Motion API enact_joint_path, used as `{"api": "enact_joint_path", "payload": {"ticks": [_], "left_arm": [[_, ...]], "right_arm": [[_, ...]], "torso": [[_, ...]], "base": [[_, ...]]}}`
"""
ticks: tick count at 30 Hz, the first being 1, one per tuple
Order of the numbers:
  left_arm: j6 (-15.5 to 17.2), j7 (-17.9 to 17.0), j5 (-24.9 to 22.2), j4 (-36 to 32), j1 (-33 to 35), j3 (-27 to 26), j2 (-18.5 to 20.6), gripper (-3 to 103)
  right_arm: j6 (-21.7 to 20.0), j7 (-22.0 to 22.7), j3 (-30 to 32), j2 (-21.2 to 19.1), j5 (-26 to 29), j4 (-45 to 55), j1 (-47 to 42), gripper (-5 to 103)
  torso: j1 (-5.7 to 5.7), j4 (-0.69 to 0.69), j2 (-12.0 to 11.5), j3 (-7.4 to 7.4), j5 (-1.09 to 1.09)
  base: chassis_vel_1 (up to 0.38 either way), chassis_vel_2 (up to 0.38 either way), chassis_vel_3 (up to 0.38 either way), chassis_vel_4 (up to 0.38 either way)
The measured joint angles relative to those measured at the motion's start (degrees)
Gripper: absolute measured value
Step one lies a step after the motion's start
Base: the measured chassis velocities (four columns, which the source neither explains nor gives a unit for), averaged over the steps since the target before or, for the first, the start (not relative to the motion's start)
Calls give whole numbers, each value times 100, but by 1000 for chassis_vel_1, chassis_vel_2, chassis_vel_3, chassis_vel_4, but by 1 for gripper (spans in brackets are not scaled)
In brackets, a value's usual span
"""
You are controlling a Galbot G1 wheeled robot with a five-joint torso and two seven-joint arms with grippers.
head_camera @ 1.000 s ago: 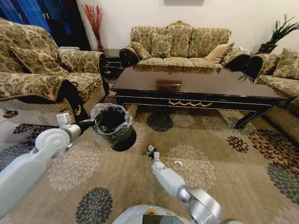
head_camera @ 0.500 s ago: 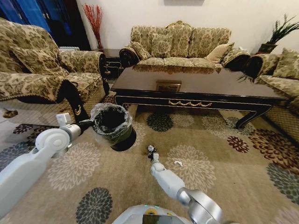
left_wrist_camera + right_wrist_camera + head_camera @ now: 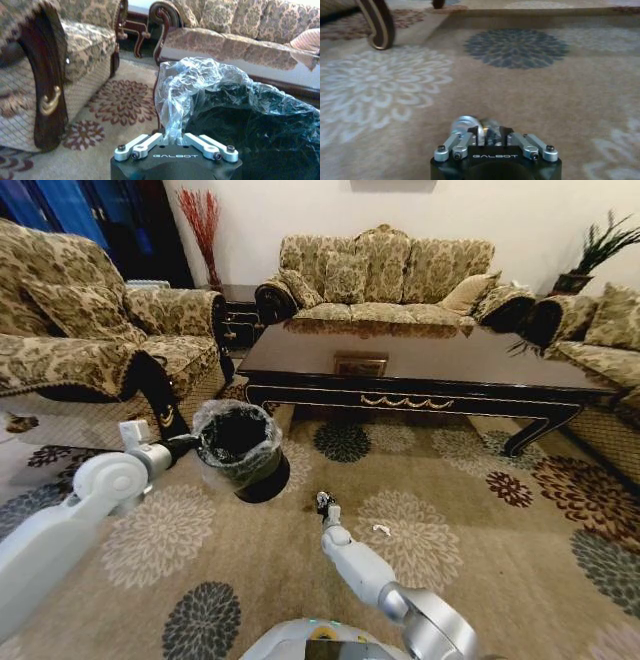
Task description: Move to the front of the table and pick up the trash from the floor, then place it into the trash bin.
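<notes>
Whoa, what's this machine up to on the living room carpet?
It is tidying litter off the floor in front of the table. Its left tool is clamped on the plastic liner at the rim of the trash bin, holding the bin tilted. Its right tool is down at the carpet, closed on a small shiny crumpled can. A white paper scrap lies on the carpet just to its right.

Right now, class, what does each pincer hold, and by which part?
Left pincer grips the trash bin by its bag-lined rim. Right pincer is closed on a shiny crumpled can on the carpet.
</notes>
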Motion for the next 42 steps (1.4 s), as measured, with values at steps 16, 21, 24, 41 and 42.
{"api": "enact_joint_path", "payload": {"ticks": [16,21,24,41,42], "left_arm": [[25,19,-190,71,-12,-149,295,4],[26,18,-169,63,28,-173,247,4],[26,14,-159,17,102,-226,211,4],[31,-79,-192,-187,227,-305,178,4],[31,-80,-181,-187,225,-279,168,4]], "right_arm": [[183,-682,194,0,-66,-377,86,91],[494,-943,126,0,13,-343,116,100],[566,-1018,21,0,55,-351,152,100],[101,-1024,-214,0,36,-661,279,100],[133,-1089,-231,0,26,-663,279,100]], "torso": [[0,0,0,0,0],[0,1,0,0,0],[0,1,0,0,0],[0,0,0,0,1],[0,1,0,0,1]], "base": [[0,0,0,0],[0,0,0,0],[0,0,0,0],[0,0,0,0],[0,0,0,0]]}}
